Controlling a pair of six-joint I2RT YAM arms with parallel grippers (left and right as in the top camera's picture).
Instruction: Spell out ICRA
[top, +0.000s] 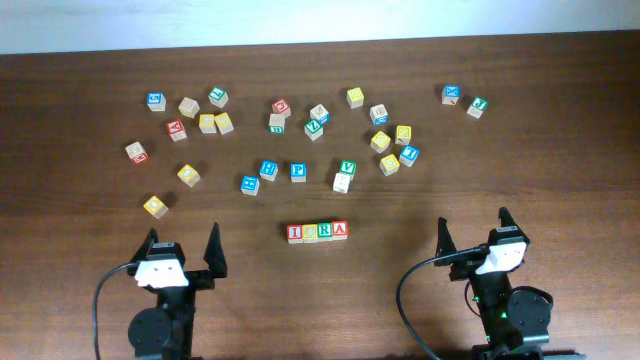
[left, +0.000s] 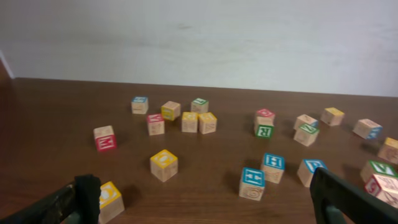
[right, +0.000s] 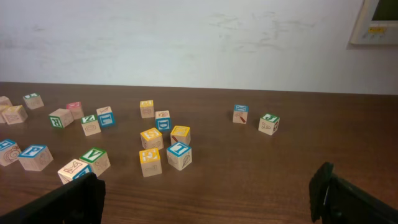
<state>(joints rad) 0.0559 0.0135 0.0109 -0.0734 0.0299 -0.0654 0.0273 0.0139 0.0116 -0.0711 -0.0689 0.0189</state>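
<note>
Four wooden cubes stand touching in a straight row at the table's front centre in the overhead view: red-lettered I (top: 295, 233), yellow C (top: 310, 232), green-lettered R (top: 325, 231) and red-lettered A (top: 340, 230). My left gripper (top: 182, 250) sits to the row's left, near the front edge, open and empty. In the left wrist view the left gripper (left: 208, 205) has the table and several letter cubes in view between its fingers. My right gripper (top: 472, 232) sits to the row's right, also open and empty, as the right wrist view of the right gripper (right: 208, 199) shows. Neither gripper touches a cube.
Many other letter cubes lie scattered across the far half of the table. Closest to the row are a blue P (top: 298, 171), a blue H (top: 268, 169), a green V (top: 347, 166) and a pale cube (top: 343, 183). A yellow cube (top: 155, 206) lies just ahead of the left gripper.
</note>
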